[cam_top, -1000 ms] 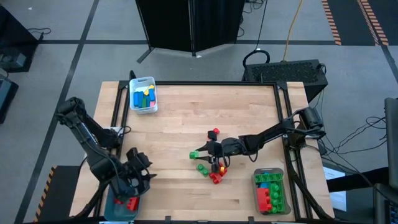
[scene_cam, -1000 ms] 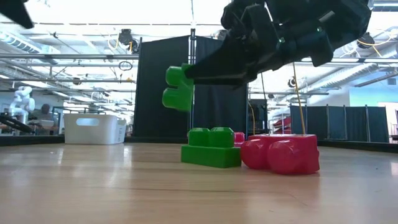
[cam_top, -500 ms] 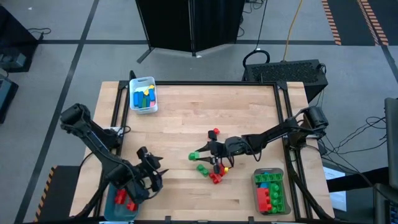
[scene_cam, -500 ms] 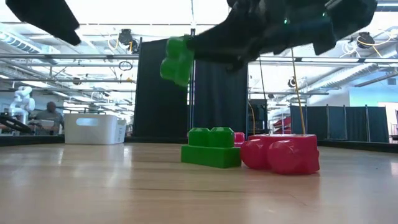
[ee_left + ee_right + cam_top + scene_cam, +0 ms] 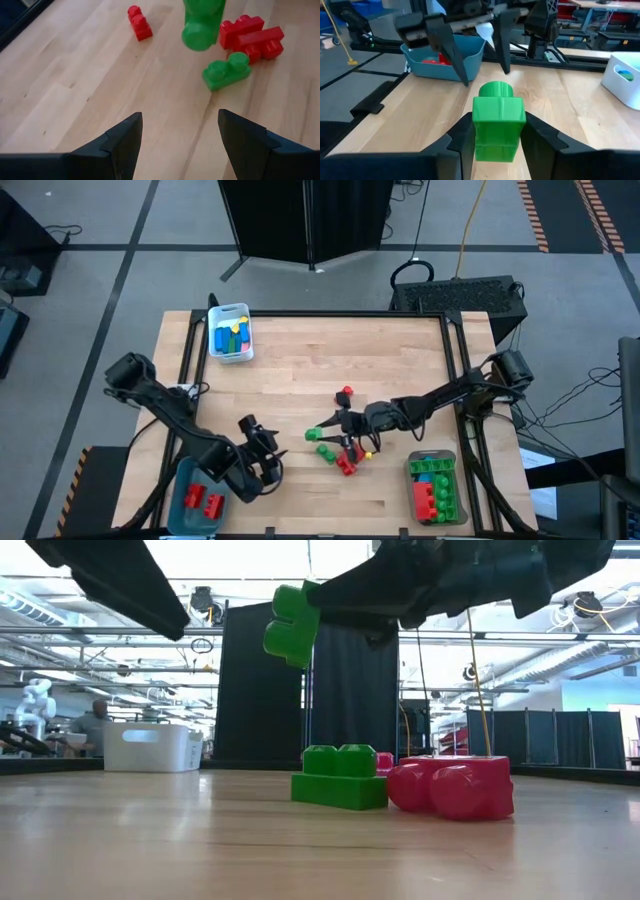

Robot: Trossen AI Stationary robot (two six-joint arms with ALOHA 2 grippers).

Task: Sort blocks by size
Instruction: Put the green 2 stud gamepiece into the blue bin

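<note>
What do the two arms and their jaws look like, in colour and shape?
Both arms are dark, slender and jointed. The left gripper has two matte black jaws, wedge-shaped and tapering to blunt tips. The right gripper has similar dark jaws. No markings or sleeves are visible.

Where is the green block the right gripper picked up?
The green block hangs above mid-table in the right gripper, beside the red and green blocks left lying there.

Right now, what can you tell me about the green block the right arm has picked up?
The green block is a glossy plastic brick with round studs, one stud pointing away from the wrist. The right claw is shut on it, a dark finger pressing each side. It hangs clear above the wooden table, over the loose green and red blocks near the table's middle, touching nothing but the fingers.
</note>
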